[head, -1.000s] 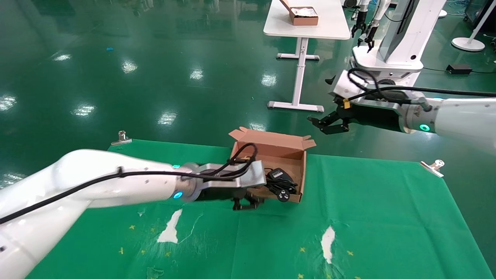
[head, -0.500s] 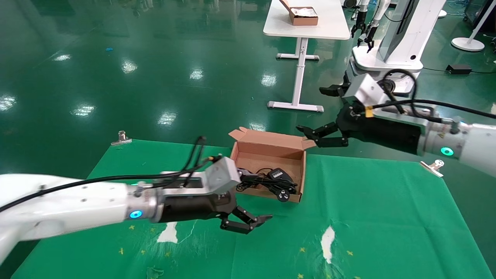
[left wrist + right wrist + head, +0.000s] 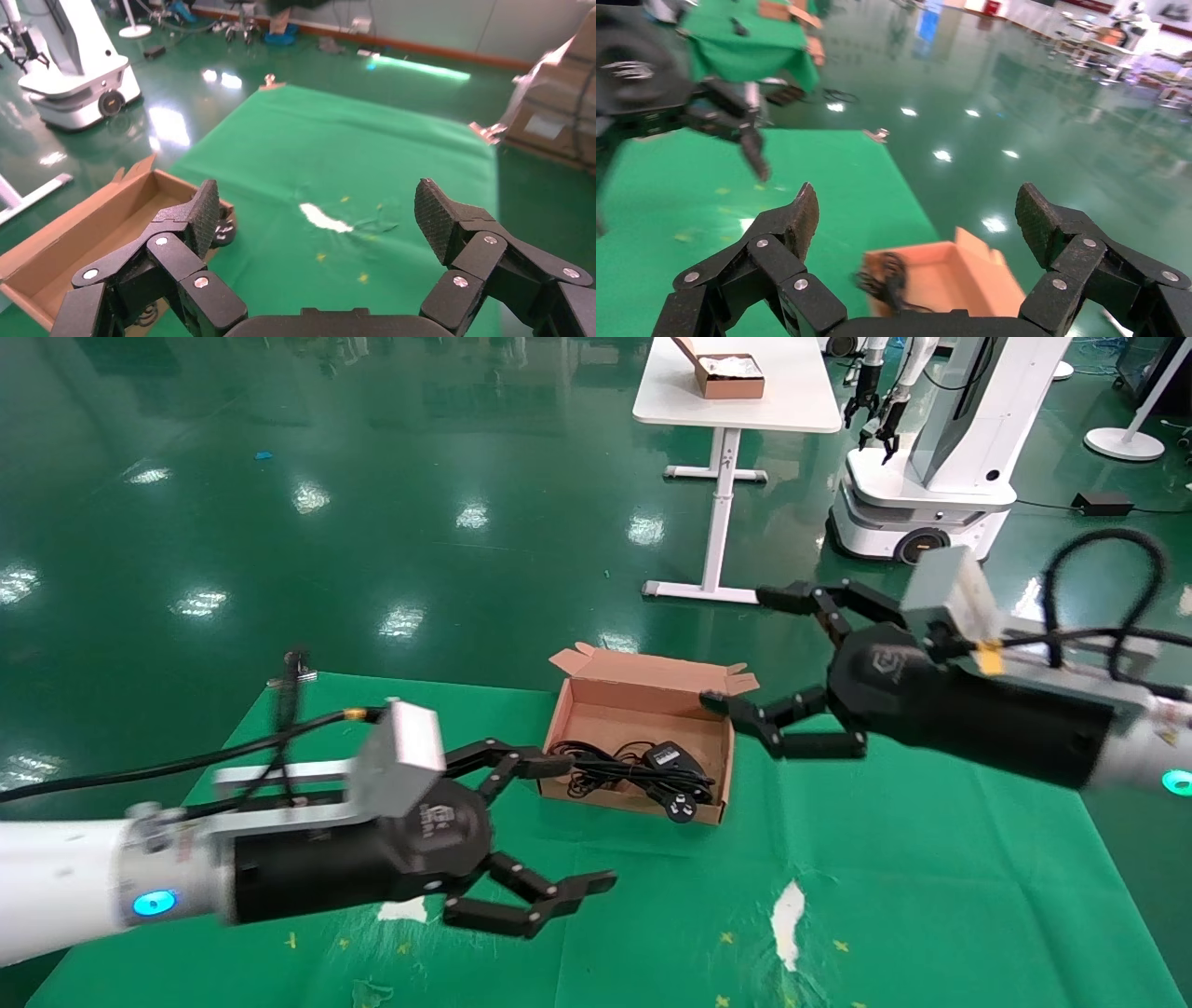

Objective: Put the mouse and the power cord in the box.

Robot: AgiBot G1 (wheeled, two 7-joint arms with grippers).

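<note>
The brown cardboard box (image 3: 643,698) stands open on the green cloth, also seen in the left wrist view (image 3: 84,232) and the right wrist view (image 3: 961,277). Inside it lie the coiled black power cord (image 3: 601,772), its pronged plug (image 3: 683,809) against the front wall, and the small black mouse (image 3: 666,756) with a pale label. My left gripper (image 3: 579,822) hovers open and empty just left of the box's front corner. My right gripper (image 3: 742,649) hangs open and empty above the box's right end. The cord (image 3: 884,274) shows blurred in the right wrist view.
The green cloth (image 3: 931,896) has white torn patches (image 3: 790,910). Beyond the table's far edge is glossy green floor. A white table (image 3: 745,407) with a smaller box (image 3: 731,374) and another white robot (image 3: 931,449) stand far behind.
My left arm has pulled back from the box toward the near left, its gripper opening wide. My right arm has swung higher and nearer, over the box's right end.
</note>
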